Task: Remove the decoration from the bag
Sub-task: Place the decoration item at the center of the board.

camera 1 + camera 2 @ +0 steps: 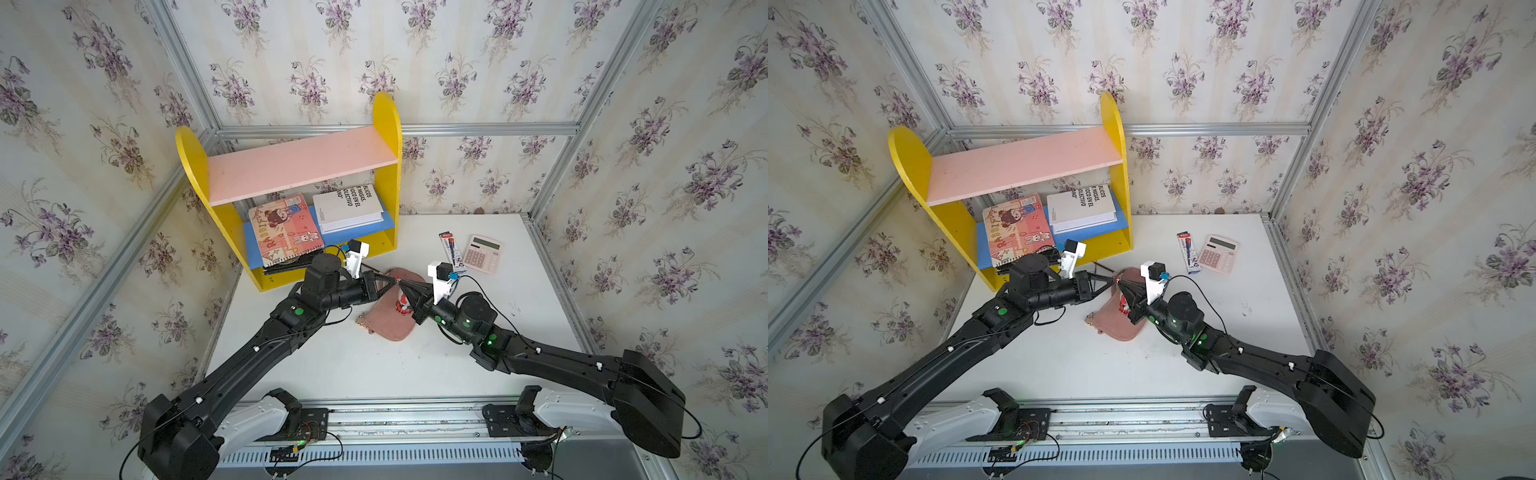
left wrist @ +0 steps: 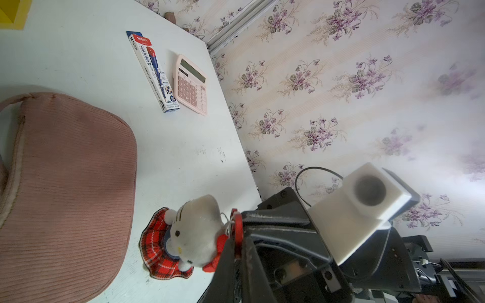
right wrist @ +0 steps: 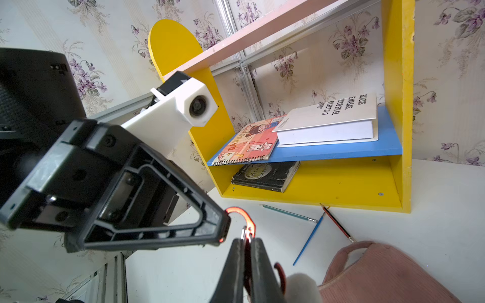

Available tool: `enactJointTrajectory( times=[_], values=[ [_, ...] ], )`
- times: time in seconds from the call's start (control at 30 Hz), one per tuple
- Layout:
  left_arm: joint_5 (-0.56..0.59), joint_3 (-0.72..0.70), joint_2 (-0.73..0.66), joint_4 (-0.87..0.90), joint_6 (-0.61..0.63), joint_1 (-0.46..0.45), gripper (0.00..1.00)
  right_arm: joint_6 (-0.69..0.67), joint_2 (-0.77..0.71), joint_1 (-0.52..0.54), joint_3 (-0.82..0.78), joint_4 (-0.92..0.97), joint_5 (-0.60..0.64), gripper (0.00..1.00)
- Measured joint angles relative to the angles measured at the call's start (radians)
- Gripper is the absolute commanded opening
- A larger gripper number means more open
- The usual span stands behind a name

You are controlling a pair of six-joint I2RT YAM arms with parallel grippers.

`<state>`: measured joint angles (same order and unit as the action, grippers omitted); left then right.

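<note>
The decoration (image 2: pixel 194 230) is hanging in the air above the bag (image 2: pixel 65 183); my left pincer (image 3: pixel 223 230) and right pincer (image 3: pixel 248 240) are both clamping its red clasp (image 2: pixel 238 230).

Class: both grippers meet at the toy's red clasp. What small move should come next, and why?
Probably draw the decoration away from the bag. The left gripper and right gripper are both shut on its red clasp, which seems to loop through nothing; the bag's strap lies apart.

Bright, even light (edges warped)
</note>
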<state>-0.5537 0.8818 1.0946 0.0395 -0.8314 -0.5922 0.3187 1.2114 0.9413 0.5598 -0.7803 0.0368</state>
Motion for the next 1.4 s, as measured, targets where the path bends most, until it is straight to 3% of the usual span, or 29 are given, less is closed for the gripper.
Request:
enactJointTrajectory(
  times=[0.9,1.4],
  values=[
    [0.003,0.026,-0.002,0.08,0.145,0.003,0.01,-0.035,0.007,-0.002,0.033,0.084,-0.05,0.19],
    [0.006,0.02,-0.001,0.09,0.171,0.004,0.01,-0.052,0.014,-0.001,0.052,0.127,-0.072,0.35]
  ],
)
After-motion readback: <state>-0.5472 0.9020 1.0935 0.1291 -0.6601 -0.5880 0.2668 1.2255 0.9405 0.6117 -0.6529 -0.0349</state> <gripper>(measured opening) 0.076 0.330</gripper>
